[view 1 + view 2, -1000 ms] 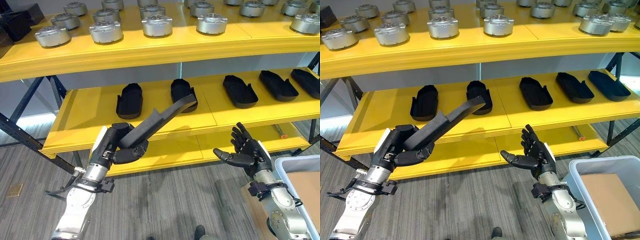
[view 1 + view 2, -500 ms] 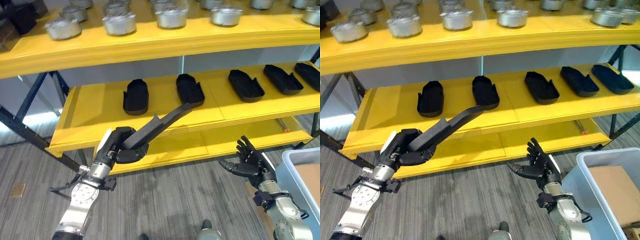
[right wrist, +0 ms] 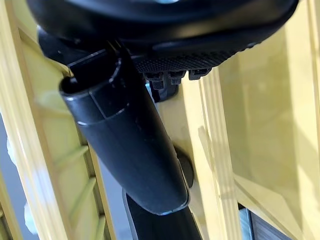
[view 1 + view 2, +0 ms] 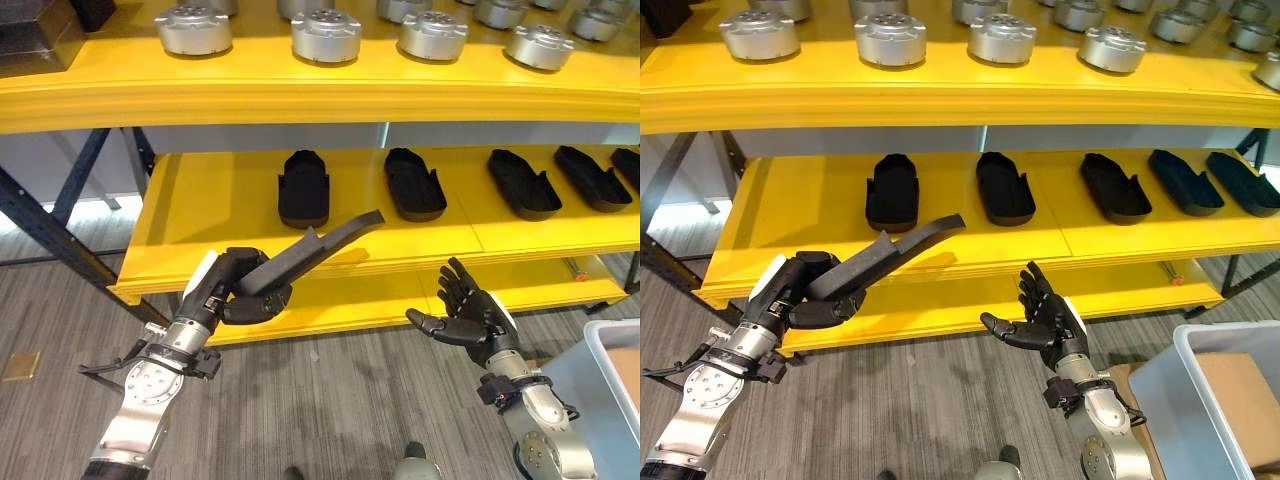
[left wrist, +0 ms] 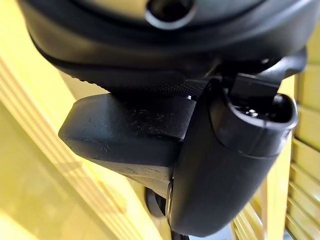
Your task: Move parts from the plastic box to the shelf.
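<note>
Changes against the earlier pictures:

- Camera: shifted. The whole scene slides right in both eye views; this is not a move of the shelf (image 4: 300, 100) or of the parts lying on it.
- Long black part (image 4: 310, 252): less steeply tilted, now lying closer to level. Its far tip hangs over the front edge of the middle board, short of the row of black parts, where a second ago it reached up to one of them.
- Right hand (image 4: 1038, 322): dropped lower half a second ago, now raised again, fingers spread, just before the middle board's edge.
- Plastic box (image 4: 1180, 385): more of it cut off at the lower right.
</note>
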{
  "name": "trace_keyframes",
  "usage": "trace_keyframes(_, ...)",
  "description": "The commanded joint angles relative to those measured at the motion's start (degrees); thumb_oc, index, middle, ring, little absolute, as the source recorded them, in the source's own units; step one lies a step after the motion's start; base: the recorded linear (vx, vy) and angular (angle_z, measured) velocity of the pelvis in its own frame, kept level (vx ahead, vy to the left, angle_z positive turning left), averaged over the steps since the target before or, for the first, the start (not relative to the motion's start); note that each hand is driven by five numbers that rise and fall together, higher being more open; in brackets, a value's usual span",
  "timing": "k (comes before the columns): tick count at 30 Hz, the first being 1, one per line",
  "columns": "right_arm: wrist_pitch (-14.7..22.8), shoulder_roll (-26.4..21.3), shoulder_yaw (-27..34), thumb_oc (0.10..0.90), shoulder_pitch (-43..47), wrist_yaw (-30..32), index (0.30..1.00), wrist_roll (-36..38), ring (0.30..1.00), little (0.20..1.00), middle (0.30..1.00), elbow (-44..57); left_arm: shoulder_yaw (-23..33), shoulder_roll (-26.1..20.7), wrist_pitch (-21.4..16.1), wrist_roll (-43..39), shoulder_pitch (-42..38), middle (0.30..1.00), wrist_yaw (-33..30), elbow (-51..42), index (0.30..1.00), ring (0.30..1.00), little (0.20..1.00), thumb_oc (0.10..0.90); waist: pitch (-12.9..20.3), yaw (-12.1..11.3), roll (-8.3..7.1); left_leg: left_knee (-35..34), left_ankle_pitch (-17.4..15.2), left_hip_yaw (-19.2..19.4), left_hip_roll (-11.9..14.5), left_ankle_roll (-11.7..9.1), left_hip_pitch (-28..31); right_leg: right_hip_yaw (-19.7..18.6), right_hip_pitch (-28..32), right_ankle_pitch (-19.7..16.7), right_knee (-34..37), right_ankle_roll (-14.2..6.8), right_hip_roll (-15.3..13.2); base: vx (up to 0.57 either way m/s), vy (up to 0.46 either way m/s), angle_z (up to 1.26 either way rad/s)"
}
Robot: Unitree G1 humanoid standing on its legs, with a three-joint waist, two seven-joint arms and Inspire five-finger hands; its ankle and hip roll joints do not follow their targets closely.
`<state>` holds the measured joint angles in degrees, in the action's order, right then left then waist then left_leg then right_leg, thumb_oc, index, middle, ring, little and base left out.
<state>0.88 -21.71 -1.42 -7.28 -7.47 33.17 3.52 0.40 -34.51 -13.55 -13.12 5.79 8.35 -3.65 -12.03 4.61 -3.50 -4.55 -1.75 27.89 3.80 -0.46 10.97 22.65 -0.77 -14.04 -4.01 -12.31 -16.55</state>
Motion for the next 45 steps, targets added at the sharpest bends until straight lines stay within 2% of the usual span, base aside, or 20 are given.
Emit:
trace_keyframes(1, 4.49, -4.38, 3.34, 0.900, 6.62, -0.85, 1.000, 1.23, 1.000, 1.000, 1.000, 2.19, 4.01, 1.63, -6.99, -5.63, -6.30, 0.300, 0.18, -7.42, 0.300, 0.300, 0.300, 0.400, 3.23, 0.73, 2.94, -0.18, 0.19, -4.23, 0.70, -0.27, -1.41, -1.26, 0.51, 12.21, -5.20, 1.47, 6.92, -0.02, -0.001, -0.07)
trace_keyframes(2, 4.63, -4.62, 3.70, 0.900, 6.17, -1.01, 1.000, 2.04, 1.000, 1.000, 1.000, 2.07, 3.73, 2.31, -7.06, -5.59, -6.34, 0.300, 0.72, -7.40, 0.300, 0.300, 0.300, 0.400, 3.37, 0.97, 2.66, -0.10, 1.17, -4.05, -0.08, -0.02, -2.49, -1.08, 1.14, 13.94, -3.64, 4.19, 10.79, 0.00, -0.025, -0.08)
trace_keyframes(3, 5.07, -4.75, 3.96, 0.900, 5.86, -1.26, 1.000, 1.83, 1.000, 1.000, 1.000, 1.66, 3.32, 2.60, -6.99, -5.61, -6.89, 0.300, 1.07, -7.17, 0.300, 0.300, 0.300, 0.400, 3.57, 1.25, 2.54, -0.02, 1.18, -5.23, -0.90, -0.04, -2.95, -2.31, 1.78, 14.55, -2.20, 5.08, 12.46, 0.03, -0.031, 0.06)
trace_keyframes(5, 7.08, -4.55, 3.64, 0.900, 4.57, -0.56, 1.000, 1.22, 1.000, 1.000, 1.000, 1.14, 1.30, 3.32, -8.24, -5.03, -8.25, 0.300, 1.30, -5.75, 0.300, 0.300, 0.300, 0.400, 3.76, 2.98, 2.83, 0.24, 1.38, -9.44, -2.46, 0.64, -3.72, -9.65, 1.77, 14.66, -0.52, 6.31, 14.90, 0.06, -0.029, 0.28)
trace_keyframes(9, 7.72, -4.53, 4.49, 0.900, 2.77, -1.46, 1.000, 1.64, 1.000, 1.000, 1.000, 1.78, 1.68, 3.46, -9.98, -5.41, -7.70, 0.300, 1.10, -5.50, 0.300, 0.300, 0.300, 0.400, 4.73, 3.75, 3.18, 0.56, 1.20, -9.50, -3.18, 0.63, -4.28, -12.25, 3.56, 13.64, 3.46, 6.51, 14.78, 0.03, -0.061, 0.22)
trace_keyframes(14, 6.49, -4.12, 3.04, 0.900, 4.08, -1.80, 1.000, 1.06, 1.000, 1.000, 1.000, 1.22, 1.99, 2.55, -8.69, -4.97, -9.08, 0.300, -0.27, -5.44, 0.300, 0.300, 0.300, 0.400, 5.56, 4.44, 4.03, 1.65, 0.09, -8.58, -3.05, 0.46, -3.96, -13.04, 4.74, 13.82, 4.70, 6.62, 14.42, 0.08, -0.126, 0.07)
trace_keyframes(18, 6.71, -4.32, 2.86, 0.900, 5.06, -1.60, 1.000, 0.22, 1.000, 1.000, 1.000, 0.67, 2.47, 2.63, -9.05, -2.66, -9.04, 0.300, -3.45, -6.88, 0.300, 0.300, 0.300, 0.400, 4.58, 4.35, 3.78, 8.97, -2.03, -6.22, -2.51, 0.08, -6.77, -11.27, 4.83, 15.37, 3.04, 7.99, 13.53, 0.01, -0.110, 0.07)
trace_keyframes(22, 7.38, -5.09, 2.70, 0.900, 6.78, -1.21, 1.000, -0.42, 1.000, 1.000, 1.000, -0.84, 2.60, 2.66, -9.65, -1.37, -9.99, 0.300, -5.69, -6.70, 0.300, 0.300, 0.300, 0.400, 2.43, 4.19, 3.64, 20.09, -0.07, -6.75, 1.65, -2.25, -12.17, -10.98, 4.24, 17.79, -0.52, 9.69, 13.16, -0.04, 0.010, 0.04)
trace_keyframes(23, 7.24, -5.57, 2.90, 0.900, 7.71, -1.88, 1.000, -0.21, 1.000, 1.000, 1.000, -1.75, 3.36, 2.56, -9.90, -0.85, -9.88, 0.300, -6.55, -6.29, 0.300, 0.300, 0.300, 0.400, 1.89, 4.08, 4.10, 18.89, 2.53, -8.47, 4.87, -3.27, -12.09, -10.90, 3.44, 19.00, -2.81, 10.31, 12.93, 0.00, 0.180, -0.01)
trace_keyframes(25, 6.89, -6.21, 3.02, 0.900, 7.89, -2.91, 1.000, -0.08, 1.000, 1.000, 1.000, -1.80, 4.28, 2.29, -10.21, -0.85, -9.25, 0.300, -7.35, -6.17, 0.300, 0.300, 0.300, 0.400, 2.18, 3.95, 4.48, 16.12, 5.55, -10.25, 7.39, -4.09, -11.20, -11.05, 2.73, 19.40, -3.58, 10.63, 12.51, 0.02, 0.295, -0.06)
trace_keyframes(28, 6.48, -8.64, 3.75, 0.900, 7.21, -5.41, 1.000, 0.28, 1.000, 1.000, 1.000, -1.38, 6.28, 1.72, -11.71, -1.40, -7.32, 0.300, -9.20, -5.18, 0.300, 0.300, 0.300, 0.400, 3.17, 4.43, 5.15, 9.29, 15.95, -14.75, 16.01, -7.51, -9.18, -11.64, 0.89, 20.92, -5.99, 10.78, 10.25, 0.04, 0.471, -0.17)
trace_keyframes(30, 6.52, -10.03, 3.79, 0.900, 7.13, -6.19, 1.000, 0.36, 1.000, 1.000, 1.000, -1.33, 6.31, 2.07, -12.00, -0.76, -7.55, 0.300, -10.71, -4.20, 0.300, 0.300, 0.300, 0.400, 3.53, 5.05, 5.23, 7.76, 20.58, -15.23, 19.39, -8.82, -9.25, -11.85, -0.36, 21.75, -8.05, 10.60, 7.66, 0.03, 0.614, -0.19)
trace_keyframes(33, 6.73, -10.85, 3.82, 0.900, 7.04, -6.94, 1.000, -0.03, 1.000, 1.000, 1.000, -1.34, 5.94, 2.48, -12.37, 0.40, -8.12, 0.300, -12.15, -3.11, 0.300, 0.300, 0.300, 0.400, 3.58, 5.89, 5.60, 7.38, 22.00, -13.53, 21.04, -9.64, -9.05, -11.70, -1.63, 22.56, -10.44, 10.12, 5.05, 0.02, 0.470, -0.10)
trace_keyframes(36, 6.60, -11.33, 3.07, 0.900, 7.65, -6.70, 1.000, -1.52, 1.000, 1.000, 1.000, -1.94, 5.29, 2.29, -12.51, 0.60, -7.77, 0.300, -13.99, -2.70, 0.300, 0.300, 0.300, 0.400, 3.29, 6.11, 7.93, 5.58, 18.90, -11.15, 20.64, -10.19, -6.67, -10.90, -3.45, 23.39, -15.33, 8.34, 1.68, 0.09, 0.623, 0.11)
trace_keyframes(38, 5.98, -10.66, 3.61, 0.900, 7.35, -4.74, 1.000, -0.84, 1.000, 1.000, 1.000, -2.41, 4.73, 0.97, -12.39, -0.21, -8.54, 0.300, -11.89, -3.05, 0.300, 0.300, 0.300, 0.400, 2.54, 5.44, 8.43, 8.66, 14.46, -11.96, 17.76, -9.15, -7.60, -10.90, -0.60, 21.88, -13.62, 6.56, 0.51, 0.27, 0.750, 0.46)
trace_keyframes(40, 6.17, -9.24, 3.52, 0.900, 6.87, -4.19, 1.000, -2.07, 1.000, 1.000, 1.000, -2.76, 4.23, 0.25, -13.20, 0.68, -9.07, 0.300, -10.21, -4.04, 0.300, 0.300, 0.300, 0.400, 2.07, 4.34, 6.99, 10.72, 5.92, -12.09, 12.95, -6.97, -7.16, -10.63, 2.57, 17.08, -9.10, 3.13, -2.60, 0.26, 0.620, 0.74)
trace_keyframes(41, 6.06, -8.50, 3.45, 0.900, 6.97, -3.82, 1.000, -2.24, 1.000, 1.000, 1.000, -2.70, 4.15, -0.28, -13.43, 1.67, -9.33, 0.300, -10.10, -4.43, 0.300, 0.300, 0.300, 0.400, 2.05, 3.82, 6.13, 10.67, 3.69, -11.74, 11.62, -6.32, -6.53, -10.31, 3.44, 14.53, -7.06, 2.11, -4.21, 0.17, 0.378, 0.46)
trace_keyframes(42, 5.86, -8.23, 3.51, 0.900, 6.93, -3.35, 1.000, -2.23, 1.000, 1.000, 1.000, -2.36, 3.97, -0.84, -13.68, 1.14, -9.59, 0.300, -9.55, -4.68, 0.300, 0.300, 0.300, 0.400, 2.08, 3.45, 5.57, 10.70, 2.69, -11.72, 10.79, -5.82, -6.36, -10.19, 3.86, 12.61, -5.48, 1.48, -5.15, 0.17, 0.341, 0.25)
trace_keyframes(43, 4.50, -7.24, 3.91, 0.900, 6.87, -2.68, 1.000, -1.45, 1.000, 1.000, 1.000, -1.32, 4.12, -1.42, -14.34, 0.95, -9.89, 0.300, -8.29, -5.34, 0.300, 0.300, 0.300, 0.400, 2.28, 2.16, 4.10, 10.72, 1.60, -9.88, 9.94, -5.24, -6.09, -7.32, 4.62, 7.51, -1.20, 0.32, -7.10, 0.12, 0.237, 0.09)
trace_keyframes(45, 4.00, -6.66, 3.96, 0.900, 7.25, -3.20, 1.000, -0.50, 1.000, 1.000, 1.000, -1.06, 4.47, -1.37, -14.37, 0.66, -9.30, 0.300, -8.04, -6.21, 0.300, 0.300, 0.300, 0.400, 2.10, 1.12, 3.45, 10.13, 1.57, -7.77, 9.75, -5.22, -5.53, -4.40, 4.45, 4.73, 0.33, -0.40, -7.98, 0.07, 0.170, -0.13)
